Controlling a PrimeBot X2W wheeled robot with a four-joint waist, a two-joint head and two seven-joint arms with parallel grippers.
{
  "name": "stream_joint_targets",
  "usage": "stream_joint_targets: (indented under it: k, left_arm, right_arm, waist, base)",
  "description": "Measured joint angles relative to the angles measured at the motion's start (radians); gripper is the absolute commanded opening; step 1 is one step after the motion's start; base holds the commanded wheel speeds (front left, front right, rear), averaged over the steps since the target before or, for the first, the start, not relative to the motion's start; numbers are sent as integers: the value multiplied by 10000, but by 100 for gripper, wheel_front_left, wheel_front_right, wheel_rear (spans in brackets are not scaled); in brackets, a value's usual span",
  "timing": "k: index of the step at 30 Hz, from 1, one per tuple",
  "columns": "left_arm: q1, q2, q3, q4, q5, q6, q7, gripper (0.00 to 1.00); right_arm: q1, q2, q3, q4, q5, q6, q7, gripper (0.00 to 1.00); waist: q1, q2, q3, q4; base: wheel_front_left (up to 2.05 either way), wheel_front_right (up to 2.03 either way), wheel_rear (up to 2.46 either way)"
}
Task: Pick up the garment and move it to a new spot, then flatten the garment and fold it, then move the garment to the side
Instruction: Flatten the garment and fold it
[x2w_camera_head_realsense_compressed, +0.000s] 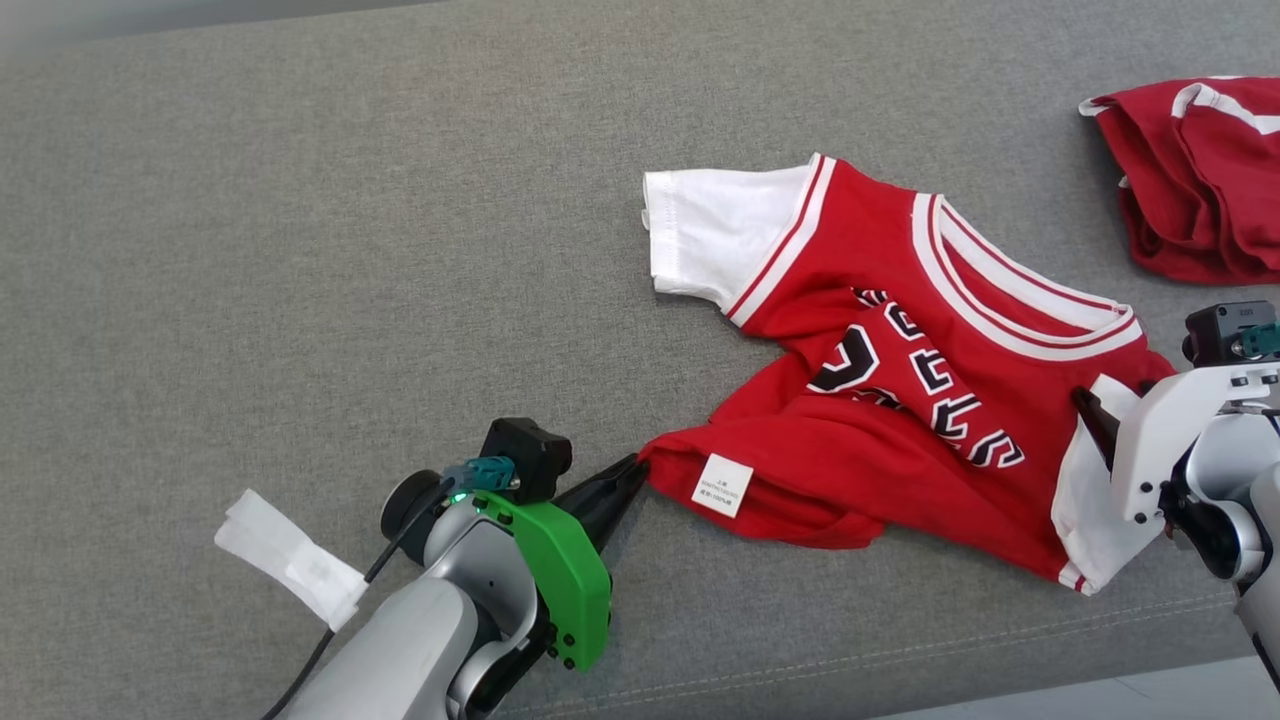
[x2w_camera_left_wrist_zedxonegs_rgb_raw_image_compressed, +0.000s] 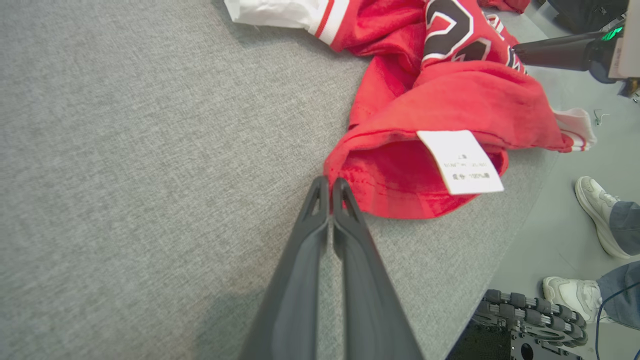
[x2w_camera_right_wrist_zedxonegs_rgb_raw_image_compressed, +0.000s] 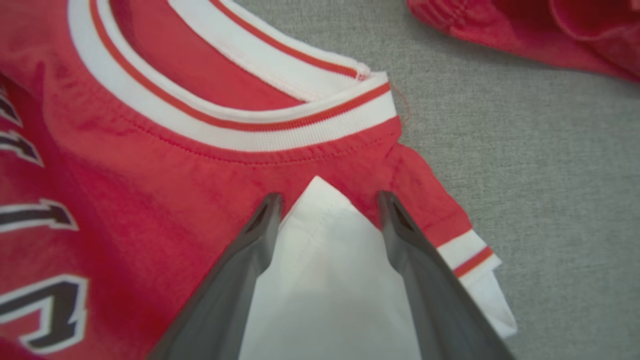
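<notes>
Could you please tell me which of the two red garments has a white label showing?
The spread jersey with black lettering, its label at the hem beside the left tool; the bunched red garment at the far right shows none.

- Head view: set high, facing forward and down over the grey cushion (x2w_camera_head_realsense_compressed: 300, 220); distant enough to hold the whole garment (x2w_camera_head_realsense_compressed: 850, 440), the left gripper (x2w_camera_head_realsense_compressed: 632, 468) at lower left, the right gripper (x2w_camera_head_realsense_compressed: 1090, 405) at the right edge.
- Left wrist view: low and near, sighting along the left gripper toward the hem (x2w_camera_left_wrist_zedxonegs_rgb_raw_image_compressed: 370, 200) and white label (x2w_camera_left_wrist_zedxonegs_rgb_raw_image_compressed: 460, 162).
- Right wrist view: nearest of all, looking down on the collar (x2w_camera_right_wrist_zedxonegs_rgb_raw_image_compressed: 240, 125).
- Shared: all three take in the garment; head and left wrist views share the label.
</notes>
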Motion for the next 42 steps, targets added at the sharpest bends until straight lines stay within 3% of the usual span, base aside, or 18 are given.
stream_joint_targets:
  k: [1, 3, 5, 6, 7, 18, 22, 25, 27, 29, 36, 42]
  left_arm:
    - [0, 0, 0, -13, 0, 0, 0, 0]
    - [2, 0, 0, -44, 0, 6, 2, 0]
    - [5, 0, 2, -59, 0, 12, 2, 0]
    - [11, 0, 8, -88, 0, 40, 2, 0]
    - [12, 0, 10, -100, -2, 84, 2, 0]
    - [58, 171, 140, -163, -111, 96, 0, 0]
    - [233, 476, 610, -527, -224, 276, -86, 0]
    - [215, 1012, 1108, -1154, -222, 401, -117, 0]
    - [217, 1498, 1465, -1904, -341, 410, -50, 0]
    - [244, 1820, 1599, -2522, -529, 387, 215, 0]
    - [548, 3306, 2052, -5499, -1358, 196, 1423, 0]
    - [567, 4575, 2401, -8144, -1739, 165, 2709, 0]
  right_arm:
    - [-21, 0, 4, 27, -2, 0, 0, 93]
    - [-44, 2, 10, 82, 0, 58, -2, 45]
    - [-54, 6, 44, 153, 0, 92, -2, 29]
    - [-63, 8, 65, 199, 0, 174, -2, 3]
    - [-68, 10, 69, 221, 0, 174, -2, 0]
    - [-183, -84, 21, 144, 6, 385, -322, 0]
    - [-580, 65, -815, -740, 648, 470, -1066, 0]
    - [-875, 313, -1891, -1753, 1812, 570, -1680, 0]
    - [-801, 694, -2681, -2801, 3164, 924, -2013, 0]
    - [-674, 779, -3051, -3561, 3797, 1099, -2128, 0]
    - [283, -58, -4989, -6615, 5323, 1151, -2345, 0]
    - [516, -470, -5779, -9168, 6633, 1248, -1801, 0]
  waist:
    - [0, 0, -5, 10]
    - [0, 0, -14, 27]
    - [0, 0, -27, 41]
    - [1, 0, -36, 47]
    - [1, 0, -38, 47]
    - [0, 0, -197, -70]
    - [0, 0, -338, -168]
    - [0, 0, -499, -234]
    - [0, 0, -681, -299]
    - [0, 0, -814, -355]
    - [0, 0, -1291, -620]
    - [0, 0, -1587, -820]
  base:
    - [0, 0, 0]
    - [0, 0, 0]
    - [0, 0, 0]
    - [0, 0, 0]
    - [0, 0, 0]
    - [0, 0, 0]
    - [0, 0, 0]
    - [0, 0, 0]
    - [0, 0, 0]
    - [0, 0, 0]
    - [0, 0, 0]
    - [0, 0, 0]
